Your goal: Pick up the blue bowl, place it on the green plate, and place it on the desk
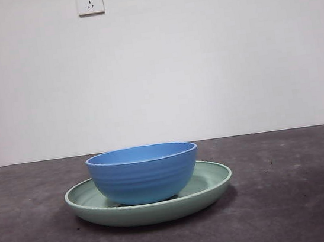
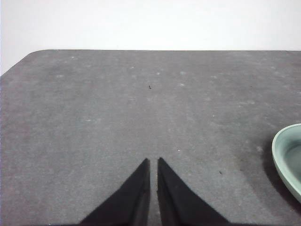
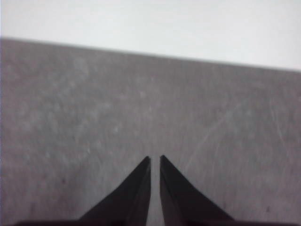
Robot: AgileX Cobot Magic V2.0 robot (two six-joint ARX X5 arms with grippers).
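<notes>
— Blue bowl (image 1: pixel 143 174)?
— Upright inside the green plate (image 1: pixel 212 181), seated on its floor, centred or a touch toward 9 o'clock. Rim level, ridged outside facing the front camera.
— Plate?
— Flat on the tabletop (image 1: pixel 298 198), mid-scene in the front view. Wider than the bowl, raised rim showing on both sides.
— Left claw (image 2: pixel 153 162)?
— Narrow, tips nearly together, gripping nothing. Low over bare tabletop, with an arc of the plate's rim at about 3 o'clock in its wrist view, apart from the tips.
— Right claw (image 3: pixel 155 160)?
— Narrow likewise, only a thin slit between the tips, carrying nothing. Blurred tabletop ahead, neither dish visible there.
— Anything else?
— White wall behind, wall socket (image 1: pixel 89 0) at 12 o'clock, high above the bowl.
</notes>
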